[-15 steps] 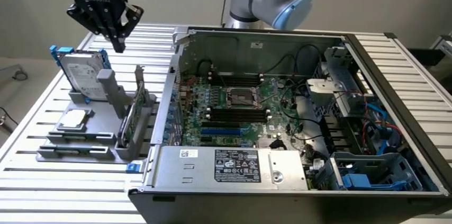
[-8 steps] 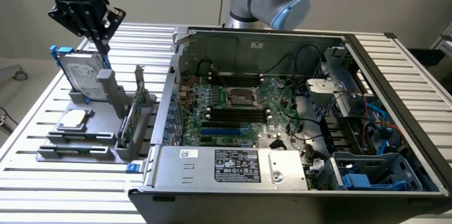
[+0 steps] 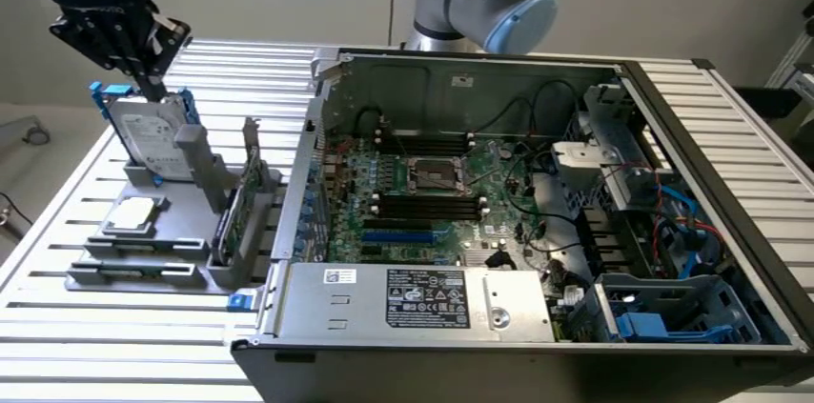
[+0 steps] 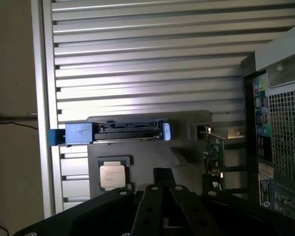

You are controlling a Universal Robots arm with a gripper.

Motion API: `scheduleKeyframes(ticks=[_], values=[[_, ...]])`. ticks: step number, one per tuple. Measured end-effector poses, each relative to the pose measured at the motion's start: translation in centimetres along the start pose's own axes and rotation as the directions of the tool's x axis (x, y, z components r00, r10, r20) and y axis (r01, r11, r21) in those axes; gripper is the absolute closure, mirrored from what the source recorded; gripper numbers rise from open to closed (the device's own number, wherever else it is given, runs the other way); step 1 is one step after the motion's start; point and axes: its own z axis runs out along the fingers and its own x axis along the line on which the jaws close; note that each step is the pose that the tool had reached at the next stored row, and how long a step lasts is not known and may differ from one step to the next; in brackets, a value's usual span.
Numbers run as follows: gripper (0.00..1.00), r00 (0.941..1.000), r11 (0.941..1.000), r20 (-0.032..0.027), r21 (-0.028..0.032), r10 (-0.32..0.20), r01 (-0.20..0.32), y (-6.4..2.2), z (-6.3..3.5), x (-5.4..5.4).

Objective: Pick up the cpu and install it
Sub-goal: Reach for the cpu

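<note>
The cpu [image 3: 133,215] [image 4: 111,176], a small flat square chip with a silver-grey top, lies in a recess of the grey holder [image 3: 166,251] at the exterior view's left. My gripper [image 3: 144,77] [image 4: 162,174] hangs high above the holder's far end, close over the upright hard drive with blue rails [image 3: 151,136] [image 4: 109,132]. Its fingers are shut together with nothing between them. The open socket [image 3: 433,172] sits in the middle of the motherboard inside the open computer case [image 3: 509,203].
An expansion card [image 3: 242,208] [image 4: 214,152] stands upright in the holder beside the case wall. A power supply [image 3: 414,300] runs along the case's near side, with cables and a blue drive cage [image 3: 681,312] at the exterior view's right. The slatted aluminium table [image 3: 76,327] surrounds everything.
</note>
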Motion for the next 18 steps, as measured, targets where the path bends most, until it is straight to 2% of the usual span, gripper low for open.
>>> scheduleKeyframes(ticks=[8,12,14,18], values=[[0.89,1.0,1.0,-0.0079,0.005,0.001,-0.001,-0.32,0.62,3.6],[0.89,0.9999,0.9999,-0.0108,0.0119,0.001,-0.001,-0.47,0.89,5.4],[0.89,0.9999,0.9998,-0.0118,0.0198,0.001,-0.001,-0.52,0.96,5.9],[0.89,0.9998,0.999,-0.0184,0.0442,-0.002,0.003,-0.6,1.01,6.0]])
